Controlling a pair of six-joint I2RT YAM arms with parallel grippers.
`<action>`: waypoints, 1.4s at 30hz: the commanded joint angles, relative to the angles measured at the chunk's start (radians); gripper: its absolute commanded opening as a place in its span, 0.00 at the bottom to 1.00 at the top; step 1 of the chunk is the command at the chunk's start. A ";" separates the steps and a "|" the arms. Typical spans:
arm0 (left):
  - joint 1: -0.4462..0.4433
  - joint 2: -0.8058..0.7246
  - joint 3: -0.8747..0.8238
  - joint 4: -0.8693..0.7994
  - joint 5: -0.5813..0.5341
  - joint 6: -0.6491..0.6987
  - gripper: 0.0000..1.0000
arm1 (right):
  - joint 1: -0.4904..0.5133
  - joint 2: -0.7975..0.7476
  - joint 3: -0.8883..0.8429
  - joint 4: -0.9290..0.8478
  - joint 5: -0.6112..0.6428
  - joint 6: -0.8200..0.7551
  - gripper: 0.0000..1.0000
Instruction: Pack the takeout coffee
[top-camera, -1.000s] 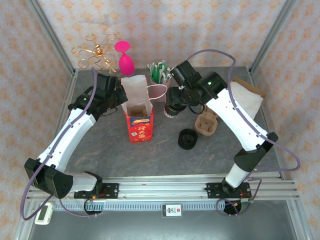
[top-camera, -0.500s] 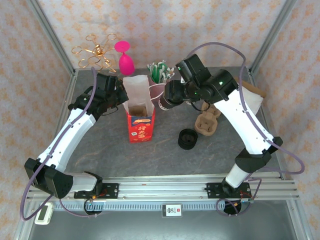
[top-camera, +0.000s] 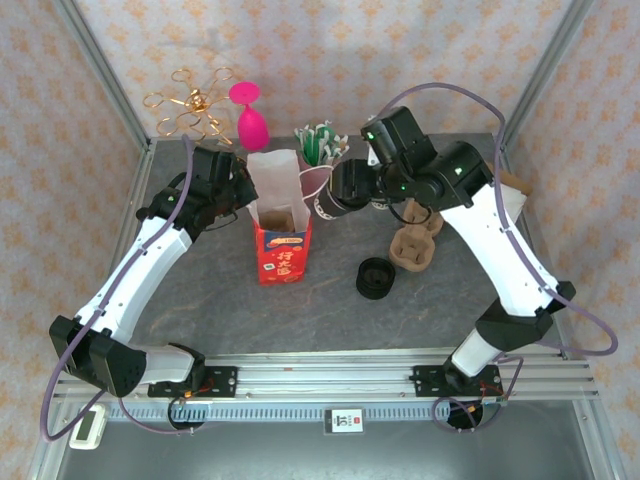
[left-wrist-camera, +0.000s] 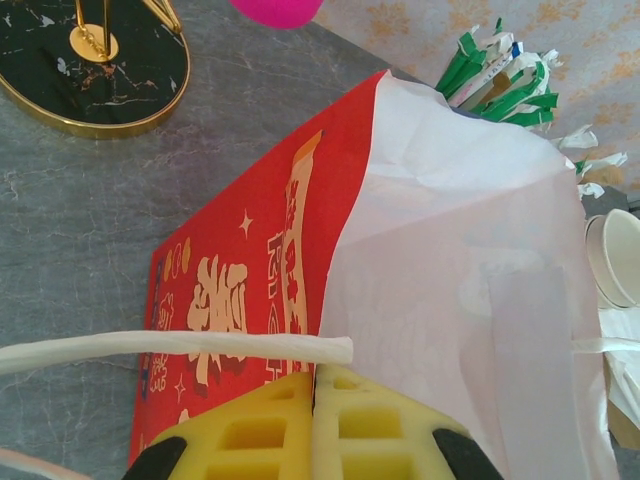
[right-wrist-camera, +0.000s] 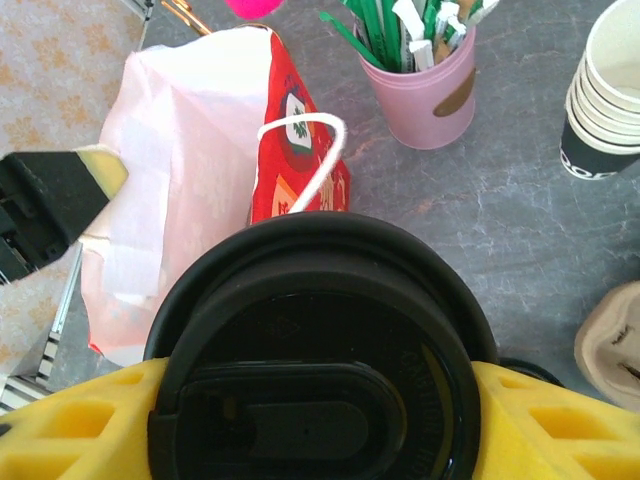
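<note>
Both clamped — right hand (right-wrist-camera: 320, 430) on takeout coffee (right-wrist-camera: 310, 330) beside bag (left-wrist-camera: 250, 280) rim, left hand (left-wrist-camera: 313, 430) pinching it.

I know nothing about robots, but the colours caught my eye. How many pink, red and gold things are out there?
Pink: 2, the goblet and the cup of straws
Red: 1, the paper bag
Gold: 1, the wire stand
Total: 4

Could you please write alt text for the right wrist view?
The right gripper clamps the black-lidded takeout coffee in the foreground. Beyond it stand an open red paper bag, a pink cup of straws and stacked cups.
</note>
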 joint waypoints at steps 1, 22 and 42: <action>0.006 0.012 -0.008 0.032 -0.005 -0.020 0.00 | 0.006 -0.057 -0.030 -0.011 0.018 0.005 0.64; 0.006 -0.014 -0.065 0.111 0.072 -0.086 0.00 | 0.085 0.035 0.153 -0.009 -0.049 0.011 0.63; -0.074 -0.019 -0.060 0.179 0.048 -0.157 0.00 | 0.112 0.177 0.218 -0.010 0.003 0.064 0.62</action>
